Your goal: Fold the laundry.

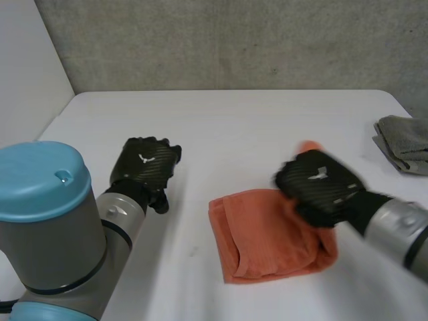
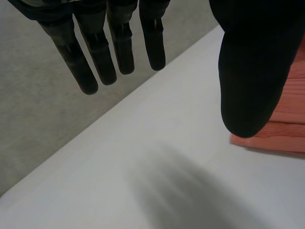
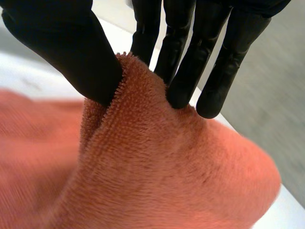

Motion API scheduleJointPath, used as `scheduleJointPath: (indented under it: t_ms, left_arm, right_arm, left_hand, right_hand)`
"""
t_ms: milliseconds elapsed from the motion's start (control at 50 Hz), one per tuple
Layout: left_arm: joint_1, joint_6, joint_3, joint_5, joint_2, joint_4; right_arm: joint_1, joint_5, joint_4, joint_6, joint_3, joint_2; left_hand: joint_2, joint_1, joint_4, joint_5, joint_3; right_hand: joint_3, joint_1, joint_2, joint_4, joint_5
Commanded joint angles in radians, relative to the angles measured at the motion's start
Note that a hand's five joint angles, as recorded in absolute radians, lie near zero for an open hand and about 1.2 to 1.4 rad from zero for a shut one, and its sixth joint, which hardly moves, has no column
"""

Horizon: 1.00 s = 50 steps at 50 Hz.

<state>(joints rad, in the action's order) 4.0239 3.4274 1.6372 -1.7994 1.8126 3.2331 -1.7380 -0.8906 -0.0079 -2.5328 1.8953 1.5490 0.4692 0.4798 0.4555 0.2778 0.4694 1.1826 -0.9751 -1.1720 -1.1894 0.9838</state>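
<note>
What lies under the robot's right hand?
The orange towel, on the white table. The right hand pinches a raised fold of it between thumb and fingers. The part of the towel beneath the palm is covered, so its shape there cannot be seen.

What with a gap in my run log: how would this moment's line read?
right hand: pinches orange towel fold | left hand: open, beside towel | grey cloth: table's right edge

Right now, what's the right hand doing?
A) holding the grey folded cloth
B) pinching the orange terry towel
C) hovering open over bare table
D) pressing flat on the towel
B: the right hand pinches a raised fold of the orange terry towel between thumb and fingers.
</note>
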Motion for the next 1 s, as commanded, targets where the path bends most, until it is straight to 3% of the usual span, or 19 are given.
scheduleJointPath:
  t_ms: [20, 120, 180, 220, 380, 480, 640, 760, 920, 1000]
  left_arm:
    - [0.030, -0.010, 0.012, -0.017, -0.009, 0.001]
    - [0.027, -0.013, 0.004, -0.015, 0.002, 0.004]
    - [0.023, -0.013, -0.010, -0.015, 0.010, 0.019]
    - [0.018, -0.013, -0.022, -0.015, 0.013, 0.033]
    - [-0.066, -0.059, -0.134, -0.011, 0.083, 0.085]
    - [-0.146, -0.164, -0.215, 0.012, 0.177, 0.057]
    - [-0.200, -0.229, -0.273, 0.051, 0.320, -0.068]
    - [-0.197, -0.229, -0.274, 0.026, 0.376, -0.133]
    - [-0.172, -0.221, -0.260, 0.012, 0.373, -0.171]
    - [-0.171, -0.218, -0.272, 0.017, 0.352, -0.170]
  right_arm:
    - [-0.327, -0.016, -0.044, 0.000, -0.018, -0.165]
    - [-0.350, -0.013, -0.034, -0.014, -0.025, -0.233]
    - [-0.339, -0.010, -0.038, -0.075, -0.038, -0.211]
    - [-0.292, -0.011, -0.041, -0.162, -0.045, -0.149]
    - [-0.039, -0.042, -0.087, -0.521, -0.036, -0.008]
    - [-0.006, -0.056, -0.089, -0.629, -0.039, -0.004]
    - [-0.026, -0.114, -0.047, -0.580, -0.090, -0.217]
    - [-0.087, -0.258, 0.003, -0.419, -0.123, -0.351]
    - [-0.110, -0.395, -0.004, -0.242, -0.110, -0.362]
    - [-0.109, -0.404, -0.023, -0.231, -0.107, -0.350]
  left_hand:
    - [-0.033, -0.043, -0.019, -0.016, -0.033]
    - [-0.062, -0.072, -0.048, -0.045, -0.062]
    - [-0.082, -0.093, -0.069, -0.066, -0.083]
    - [-0.083, -0.093, -0.069, -0.066, -0.083]
    - [-0.080, -0.090, -0.066, -0.063, -0.080]
    - [-0.074, -0.084, -0.060, -0.057, -0.074]
    - [-0.085, -0.096, -0.072, -0.069, -0.086]
    - [-0.103, -0.114, -0.089, -0.086, -0.103]
    - [-0.109, -0.119, -0.095, -0.092, -0.109]
    - [-0.124, -0.134, -0.110, -0.107, -0.124]
  right_hand:
    - [0.214, -0.421, -0.224, -0.207, 0.238]
    - [0.214, -0.421, -0.224, -0.207, 0.238]
    - [-0.707, 0.500, 0.697, 0.714, -0.683]
    - [-1.008, 0.801, 0.997, 1.015, -0.984]
    - [-1.008, 0.801, 0.997, 1.015, -0.984]
    - [-1.008, 0.801, 0.997, 1.015, -0.984]
    - [-1.008, 0.801, 0.997, 1.015, -0.984]
    - [-1.008, 0.801, 0.997, 1.015, -0.984]
    - [-1.008, 0.801, 0.997, 1.015, -0.984]
    - [-1.008, 0.801, 0.997, 1.015, -0.984]
